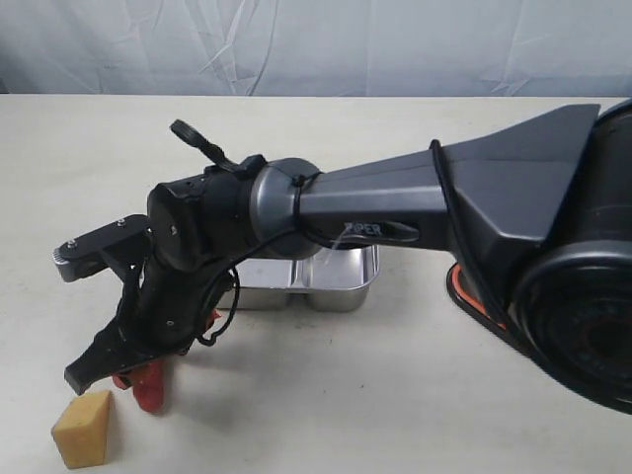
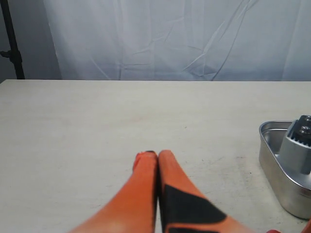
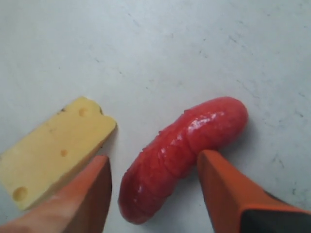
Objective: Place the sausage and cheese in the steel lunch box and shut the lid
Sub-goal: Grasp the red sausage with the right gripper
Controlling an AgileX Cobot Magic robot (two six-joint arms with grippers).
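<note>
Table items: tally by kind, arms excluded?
Sausage: 1
Cheese: 1
Lunch box: 1
Lid, partly hidden: 1
Total: 4

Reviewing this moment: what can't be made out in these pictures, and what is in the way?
- steel lunch box: in the exterior view the right arm covers most of it, so its contents can't be seen. The left wrist view cuts it off at the edge.
- lid: exterior view, only an orange sliver shows behind the arm.
- sausage: exterior view, largely hidden under the right gripper.
</note>
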